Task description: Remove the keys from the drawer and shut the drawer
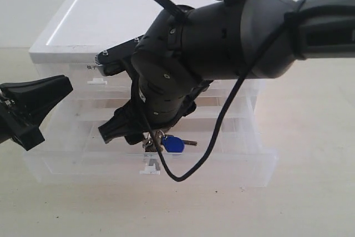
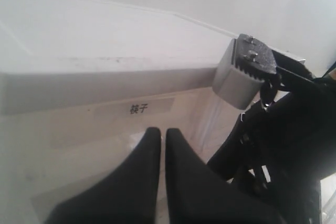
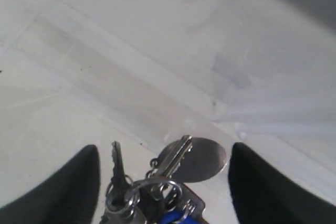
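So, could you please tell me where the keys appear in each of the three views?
Exterior view: the keys sit low in the centre, in the pulled-out bottom drawer.
Left wrist view: they are not in it.
Right wrist view: the keys lie close to the camera, between the right claw's fingers.
Shared landmark: the ridged block on that claw's wrist, seen in the exterior view and the left wrist view.

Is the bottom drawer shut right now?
No, the drawer sticks out well in front of the cabinet above it.
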Tool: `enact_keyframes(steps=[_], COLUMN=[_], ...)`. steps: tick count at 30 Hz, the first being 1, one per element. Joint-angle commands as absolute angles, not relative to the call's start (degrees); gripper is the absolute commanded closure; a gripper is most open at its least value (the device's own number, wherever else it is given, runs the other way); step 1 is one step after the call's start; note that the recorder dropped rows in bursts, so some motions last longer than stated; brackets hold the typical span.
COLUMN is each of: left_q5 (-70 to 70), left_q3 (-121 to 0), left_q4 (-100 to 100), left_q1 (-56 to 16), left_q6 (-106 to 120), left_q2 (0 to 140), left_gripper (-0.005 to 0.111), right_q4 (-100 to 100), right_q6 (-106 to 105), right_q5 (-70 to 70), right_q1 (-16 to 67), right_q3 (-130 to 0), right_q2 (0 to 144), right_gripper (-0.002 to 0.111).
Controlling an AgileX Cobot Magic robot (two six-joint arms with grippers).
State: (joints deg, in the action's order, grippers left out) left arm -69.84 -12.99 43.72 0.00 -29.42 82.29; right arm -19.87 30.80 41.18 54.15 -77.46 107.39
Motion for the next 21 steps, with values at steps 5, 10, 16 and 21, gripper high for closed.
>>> enact_keyframes(steps=[5,10,16,21], left_q5=[-69.96,-69.96,-69.96,-69.96], left_q3=[-12.62,-12.62,-12.62,-12.62], left_q4=[43.96,43.95,43.95,43.95], left_q1=[0.11,0.11,0.11,0.11], left_q6=[-30.0,-30.44,-30.61,-31.04], left_q2=[81.84,81.84,81.84,81.84], left_gripper=[0.102,0.102,0.102,0.102], right_q4=[-18.73,-16.94,-12.95,-11.25], right_q6=[27.62,25.71,19.8,21.54], right_q5=[49.74,55.37,65.2,67.12], right_q1=[53.68,53.68,53.68,53.68], right_q3=[-76.94,-84.28,-95.29,-95.44], right_q2=[109.16,109.16,109.29,111.47], right_gripper=[0.072,0.072,0.056,0.042])
